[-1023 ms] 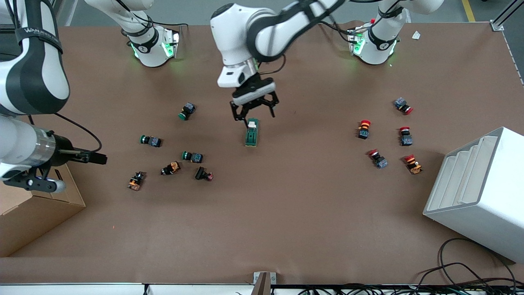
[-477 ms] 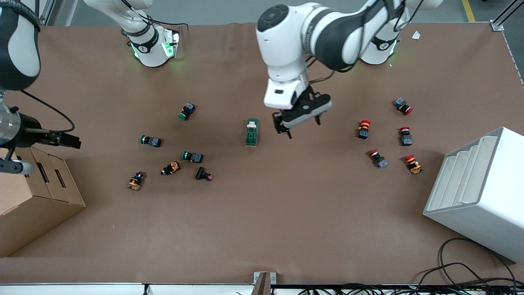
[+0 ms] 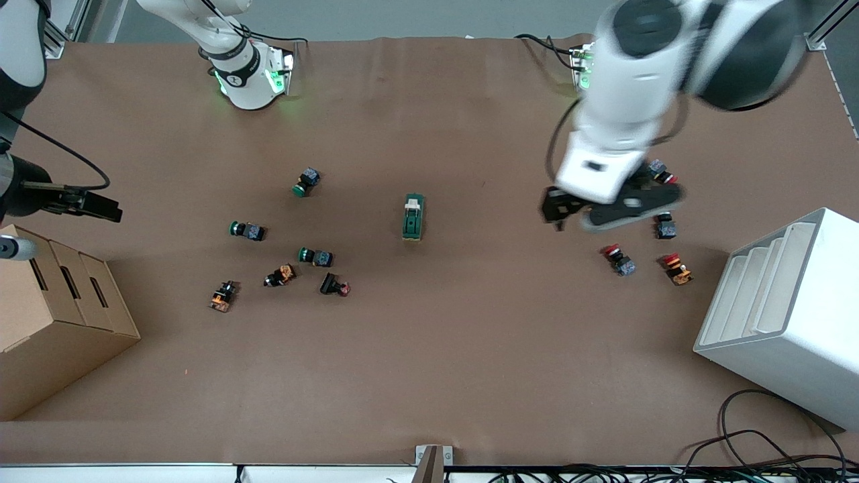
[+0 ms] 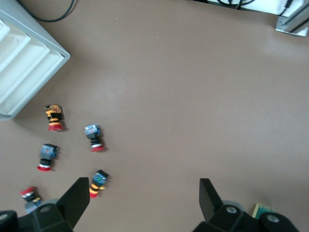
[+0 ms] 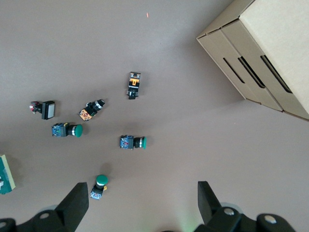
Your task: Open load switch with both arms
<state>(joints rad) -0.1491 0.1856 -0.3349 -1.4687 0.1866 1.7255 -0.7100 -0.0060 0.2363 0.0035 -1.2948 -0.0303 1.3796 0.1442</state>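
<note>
The load switch (image 3: 413,217), a dark-green block with a white lever at the end toward the robot bases, lies alone mid-table. It also shows at the edge of the right wrist view (image 5: 6,175) and peeks past the hand in the left wrist view (image 4: 260,210). My left gripper (image 3: 604,209) hangs open and empty over the red push buttons (image 3: 617,259), well away from the switch toward the left arm's end; in its wrist view the left gripper (image 4: 142,186) frames bare table. My right gripper (image 5: 143,203) is open and empty, high above the green push buttons (image 5: 133,142).
Green, orange and black push buttons (image 3: 315,255) lie scattered toward the right arm's end. A cardboard box (image 3: 60,322) sits at that end under the right arm (image 3: 27,194). A white slotted rack (image 3: 785,308) stands at the left arm's end. Cables (image 3: 758,443) trail at the table's near corner.
The left gripper left the load switch and swung toward the left arm's end, over the red buttons. The right arm drew back toward its table edge. The switch stayed put.
</note>
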